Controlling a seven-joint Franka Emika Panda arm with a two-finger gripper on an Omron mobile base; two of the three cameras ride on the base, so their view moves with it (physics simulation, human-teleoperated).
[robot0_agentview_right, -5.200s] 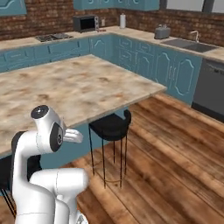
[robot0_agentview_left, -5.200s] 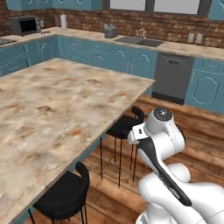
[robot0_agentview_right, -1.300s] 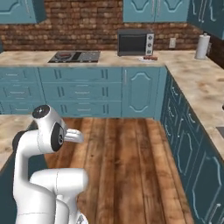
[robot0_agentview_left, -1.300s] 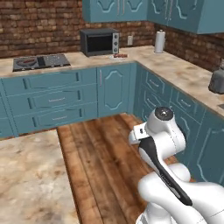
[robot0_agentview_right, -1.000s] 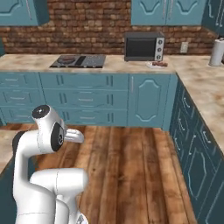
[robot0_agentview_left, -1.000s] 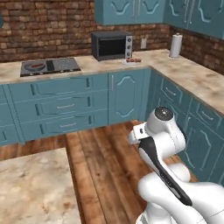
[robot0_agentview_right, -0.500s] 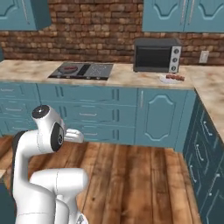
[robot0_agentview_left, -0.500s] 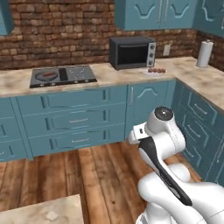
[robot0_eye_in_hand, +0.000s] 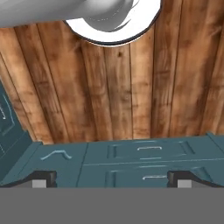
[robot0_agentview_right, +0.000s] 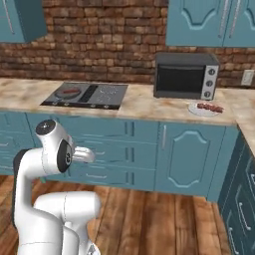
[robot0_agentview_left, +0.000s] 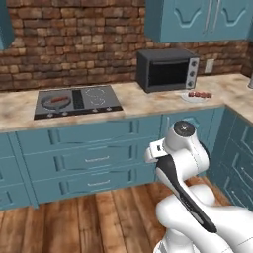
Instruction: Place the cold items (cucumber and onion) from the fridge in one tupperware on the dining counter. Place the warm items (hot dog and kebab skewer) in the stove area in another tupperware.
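Kitchen: brick wall [robot0_agentview_left: 74, 44] behind, teal cabinets [robot0_agentview_left: 94, 158] under a beige counter [robot0_agentview_right: 144, 107], wooden floor [robot0_eye_in_hand: 118, 87] below.
Stove area [robot0_agentview_left: 76, 100]: I see a reddish hot dog [robot0_agentview_left: 56, 100] lying on the left burner.
Plate [robot0_agentview_right: 205, 109]: right of the black microwave [robot0_agentview_right: 184, 75], holding a dark kebab skewer [robot0_agentview_right: 209, 106].
Gripper [robot0_eye_in_hand: 111, 178]: I see the fingertips [robot0_eye_in_hand: 43, 178] spread wide, nothing between them, pointing at the floor and drawers.
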